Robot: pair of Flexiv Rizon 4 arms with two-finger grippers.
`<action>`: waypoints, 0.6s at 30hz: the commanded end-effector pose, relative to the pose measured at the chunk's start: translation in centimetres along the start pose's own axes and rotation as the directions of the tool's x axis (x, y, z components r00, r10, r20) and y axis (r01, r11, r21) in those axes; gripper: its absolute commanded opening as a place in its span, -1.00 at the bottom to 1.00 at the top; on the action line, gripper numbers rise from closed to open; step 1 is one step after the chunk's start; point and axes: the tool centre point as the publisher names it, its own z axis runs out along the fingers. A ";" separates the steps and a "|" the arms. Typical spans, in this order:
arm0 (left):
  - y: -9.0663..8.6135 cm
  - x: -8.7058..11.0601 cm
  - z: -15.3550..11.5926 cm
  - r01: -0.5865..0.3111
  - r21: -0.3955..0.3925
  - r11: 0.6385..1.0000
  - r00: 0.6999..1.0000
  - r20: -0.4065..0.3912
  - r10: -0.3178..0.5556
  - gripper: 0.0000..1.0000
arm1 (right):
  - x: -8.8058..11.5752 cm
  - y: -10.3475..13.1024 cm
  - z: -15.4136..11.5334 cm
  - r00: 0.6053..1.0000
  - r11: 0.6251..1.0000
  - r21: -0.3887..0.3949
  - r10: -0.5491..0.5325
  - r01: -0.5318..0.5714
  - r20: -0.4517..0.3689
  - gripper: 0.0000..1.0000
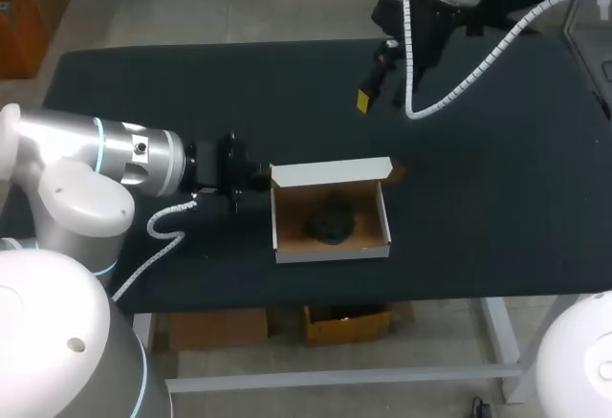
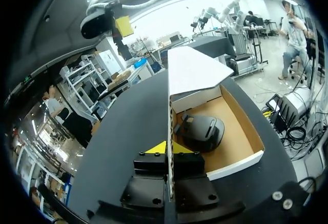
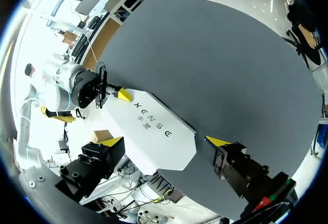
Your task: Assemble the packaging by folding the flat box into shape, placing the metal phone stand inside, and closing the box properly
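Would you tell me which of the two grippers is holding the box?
The left gripper: it pinches the box at its raised lid; the right gripper hangs open, clear of it.

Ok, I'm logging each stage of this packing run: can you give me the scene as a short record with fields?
box: folded into shape, on the table
lid: raised at the back, not closed
phone stand: lying inside the box
left gripper: shut on the edge of the box's raised lid
right gripper: open, holding nothing, above the lid
step left: close the lid
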 end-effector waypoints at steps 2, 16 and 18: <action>0.2 0.5 0.5 -0.001 0.001 1.000 1.000 0.013 0.001 -1.00 | 0.3 0.0 0.0 1.000 1.000 0.001 0.001 -0.001 0.007 1.00; 0.2 0.5 0.5 -0.001 0.001 1.000 1.000 0.013 0.001 -1.00 | -0.1 0.7 0.1 0.998 0.998 0.031 0.064 -0.063 -0.005 1.00; 0.3 0.8 0.6 -0.031 -0.012 0.999 0.999 0.026 0.031 -1.00 | -0.2 0.9 0.1 0.995 0.994 0.042 0.104 -0.103 -0.008 1.00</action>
